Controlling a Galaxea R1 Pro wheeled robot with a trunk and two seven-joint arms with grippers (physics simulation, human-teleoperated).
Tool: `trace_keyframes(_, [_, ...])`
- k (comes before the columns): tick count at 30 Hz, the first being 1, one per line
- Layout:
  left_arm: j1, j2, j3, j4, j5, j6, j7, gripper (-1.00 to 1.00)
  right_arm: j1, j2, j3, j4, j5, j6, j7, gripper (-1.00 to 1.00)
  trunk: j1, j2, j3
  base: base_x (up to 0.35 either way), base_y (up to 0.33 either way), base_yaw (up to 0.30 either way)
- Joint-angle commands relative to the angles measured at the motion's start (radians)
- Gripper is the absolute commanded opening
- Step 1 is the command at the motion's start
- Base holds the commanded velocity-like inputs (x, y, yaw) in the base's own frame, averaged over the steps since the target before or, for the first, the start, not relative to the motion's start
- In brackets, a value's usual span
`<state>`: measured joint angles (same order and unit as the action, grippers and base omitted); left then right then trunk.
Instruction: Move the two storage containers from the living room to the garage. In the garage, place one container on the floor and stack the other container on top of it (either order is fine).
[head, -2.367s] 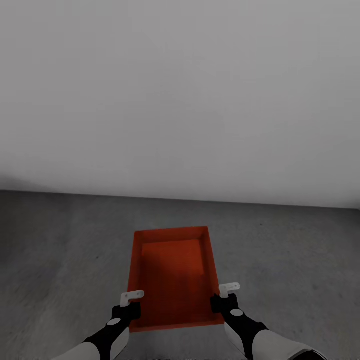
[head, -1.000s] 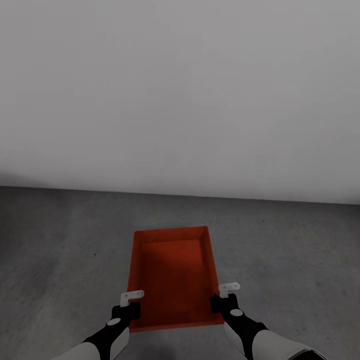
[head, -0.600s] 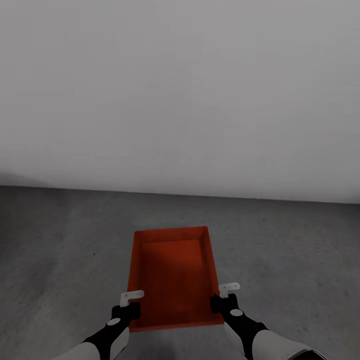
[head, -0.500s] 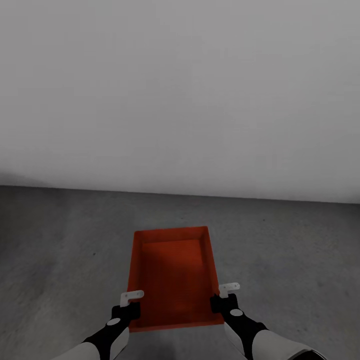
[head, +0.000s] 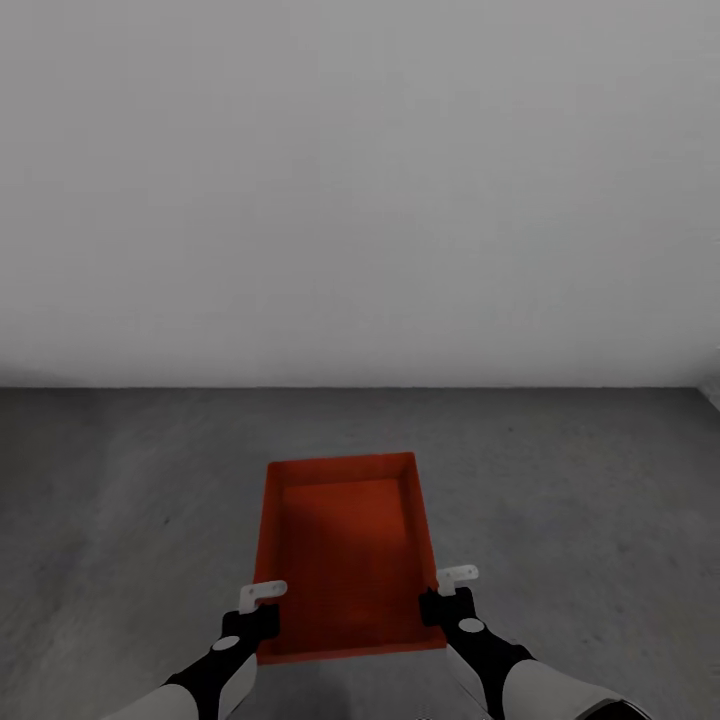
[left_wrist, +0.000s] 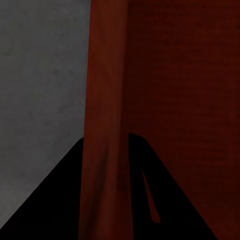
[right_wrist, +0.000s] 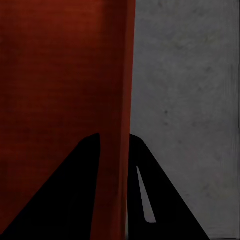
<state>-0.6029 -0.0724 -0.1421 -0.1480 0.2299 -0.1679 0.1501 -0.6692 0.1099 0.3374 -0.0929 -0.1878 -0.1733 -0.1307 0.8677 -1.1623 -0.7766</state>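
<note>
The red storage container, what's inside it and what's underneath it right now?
The storage container looks empty: only its bare red bottom and walls show. Grey concrete floor surrounds it; the patch directly beneath is covered. The left end effector and right end effector clamp its side walls.

A dark grey, mottled concrete floor (head: 590, 500) is being shown spreading to the outer side of the left claw (head: 263, 598), to the outer side of the right claw (head: 452, 582), and well ahead of both. Far beyond the claws it is being met by a plain white wall (head: 360, 200). In both wrist views the same speckled grey surface is being seen just past each claw's outer finger. A red bin (head: 345, 550) is being clamped by its long walls between the claws; whether it is being rested on the concrete cannot be told.
</note>
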Motion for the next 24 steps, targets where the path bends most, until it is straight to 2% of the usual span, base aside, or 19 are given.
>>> trace_keyframes(1, [0.000, -0.007, 0.035, 0.002, 0.012, -0.004, 0.009, -1.00, -0.001, 0.019, -0.072, -0.025, -0.025, -0.005, -0.006, -1.00, 0.004, -0.008, -0.004, 0.000, 0.000, -0.264])
trace_keyframes(8, [0.000, -0.007, 0.035, 0.002, 0.012, -0.004, 0.009, -1.00, -0.001, 0.018, -0.072, -0.025, -0.024, -0.005, -0.006, -1.00, 0.031, -0.057, -0.027, 0.000, 0.000, -0.188])
trace_keyframes(24, [0.000, -0.007, 0.035, 0.002, 0.012, -0.004, 0.009, -1.00, -0.001, 0.017, -0.073, -0.025, -0.024, -0.005, -0.005, -1.00, 0.092, -0.169, -0.078, 0.000, 0.000, -0.009])
